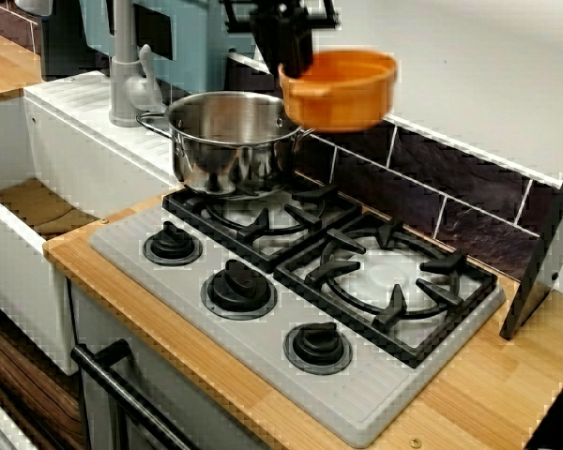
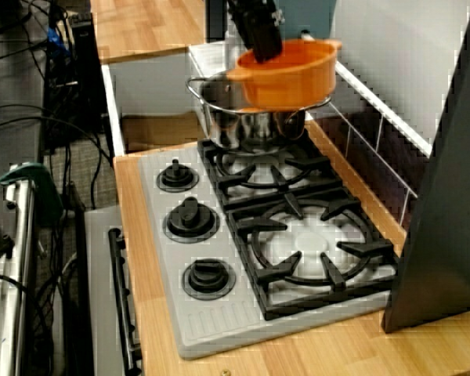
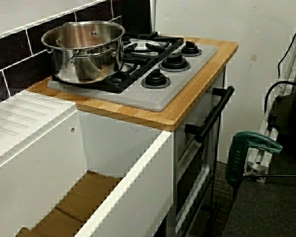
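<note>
- Over the pot's (image 1: 227, 141) far edge, the gripper (image 1: 296, 64) hangs, jaws pinching the rim of the bowl (image 1: 342, 92).
- Bowl is airborne, level, just beside the jaws.
- Below the jaws, the pot sits on a grate (image 1: 263, 223), with knobs (image 1: 237, 286) well apart.

No text, brand, number or sign can be read in any view. The stove knobs (image 1: 238, 286), the steel pot (image 1: 227, 141) and the orange bowl (image 1: 342, 89) at 12 o'clock above the pot carry no legible marking. The green clamp (image 3: 246, 153), at 4 o'clock in the view from the sink side, is too blurred to tell.
</note>
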Robot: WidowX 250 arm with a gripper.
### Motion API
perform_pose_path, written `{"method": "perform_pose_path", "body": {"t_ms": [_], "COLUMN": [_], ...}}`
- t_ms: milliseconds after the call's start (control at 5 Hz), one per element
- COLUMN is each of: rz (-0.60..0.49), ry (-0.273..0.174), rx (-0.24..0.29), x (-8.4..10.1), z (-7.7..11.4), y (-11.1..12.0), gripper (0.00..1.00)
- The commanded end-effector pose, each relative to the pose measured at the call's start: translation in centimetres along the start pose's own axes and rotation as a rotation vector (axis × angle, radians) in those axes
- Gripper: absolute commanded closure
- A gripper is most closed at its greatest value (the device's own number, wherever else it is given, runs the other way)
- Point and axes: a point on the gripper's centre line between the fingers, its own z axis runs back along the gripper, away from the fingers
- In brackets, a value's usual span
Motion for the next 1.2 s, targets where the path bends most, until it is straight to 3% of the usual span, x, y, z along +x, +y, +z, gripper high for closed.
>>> {"method": "perform_pose_path", "body": {"t_ms": [0, 600, 800, 1000], "rz": [0.021, 0.004, -0.01, -0.005], "ry": [-0.175, -0.297, -0.293, -0.318], "rx": [0.039, 0.123, 0.139, 0.168], "x": [1.5, 0.7, 0.5, 0.4], "z": [5.6, 7.0, 7.0, 6.8], "y": [2.2, 3.3, 3.5, 3.8], "gripper": [1.0, 1.0, 1.0, 1.0]}}
